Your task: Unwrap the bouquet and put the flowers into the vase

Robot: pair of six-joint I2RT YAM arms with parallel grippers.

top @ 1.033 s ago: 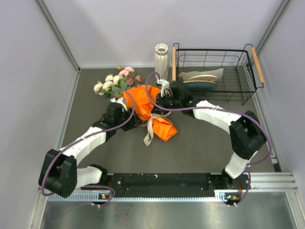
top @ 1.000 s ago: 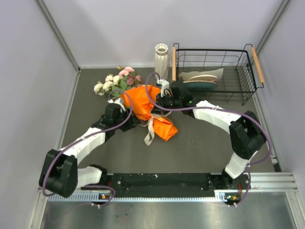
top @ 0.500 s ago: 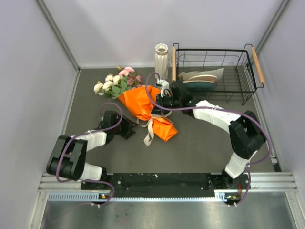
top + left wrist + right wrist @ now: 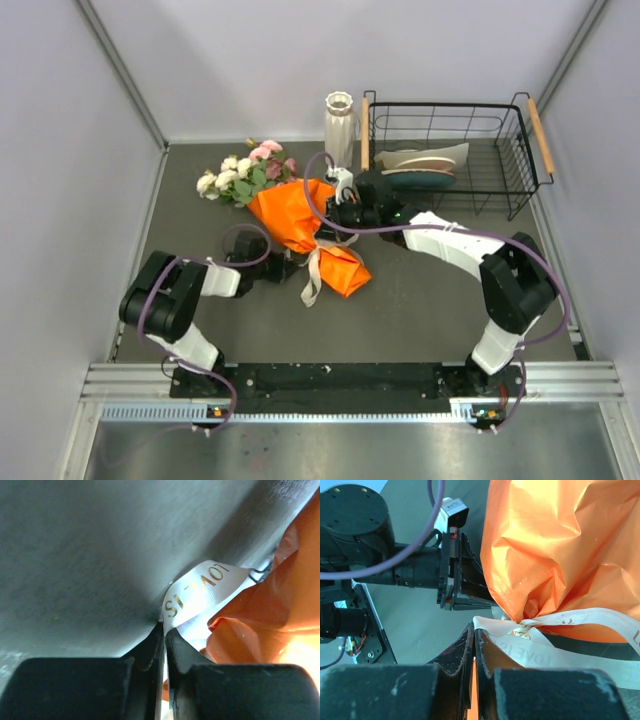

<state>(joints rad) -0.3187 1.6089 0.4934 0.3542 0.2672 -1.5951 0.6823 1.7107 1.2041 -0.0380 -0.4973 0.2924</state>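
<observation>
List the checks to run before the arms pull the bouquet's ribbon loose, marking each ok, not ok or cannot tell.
1. Left tool shut on the cream ribbon: ok.
2. Right tool shut beside the knot: ok.
3. Whether the right tool pinches ribbon or orange paper: cannot tell.
4. Ribbon untied: not ok, the knot is intact.
5. White vase upright: ok.
6. Flowers out of the paper: not ok, only the blooms show.
</observation>
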